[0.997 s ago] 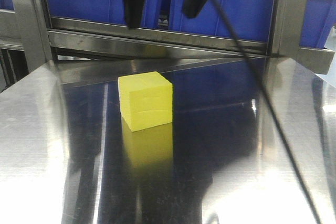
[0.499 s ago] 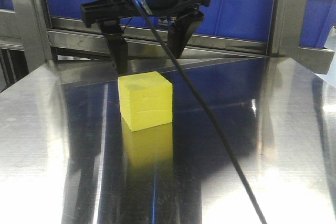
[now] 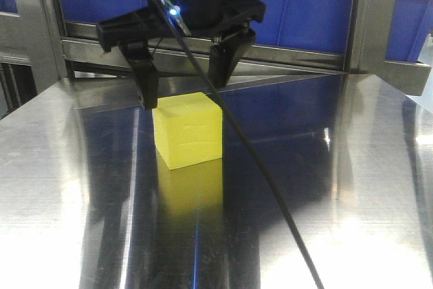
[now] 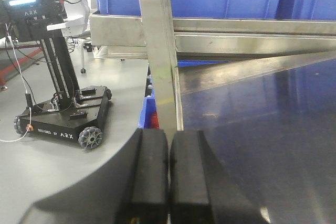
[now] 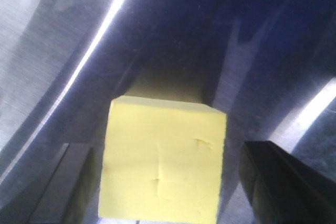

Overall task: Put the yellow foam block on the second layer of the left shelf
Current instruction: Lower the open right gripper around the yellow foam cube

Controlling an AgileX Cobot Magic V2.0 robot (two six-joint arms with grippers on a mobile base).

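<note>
Yellow block (image 3: 188, 130): sits on the steel table (image 3: 352, 167) towards its back edge, with nothing gripping it.
Right gripper (image 3: 183, 93): spread wide and holding nothing, with one finger on each side of the block and the tips about level with its top.
Wrist view: the block (image 5: 163, 161) lies between the two dark fingers (image 5: 73, 182), and a narrow gap shows on each side.
Left gripper (image 4: 168, 145): fingers pressed together and empty, off by the table's left edge near a shelf post (image 4: 160, 51).
Step in hand: by the look of it, the descent to grasp; the lift and the shelf placing are not yet done.
Doing it well: lower until the pads reach the block's mid height. Keep it centred and close on two flat opposite faces, not on corners. Foam yields, so squeeze only enough to hold it.
Watch: a black cable (image 3: 257, 160) hangs from the right wrist in front of the block, and the shelf rail (image 3: 284, 55) runs close behind. Lift straight up before swinging left.
</note>
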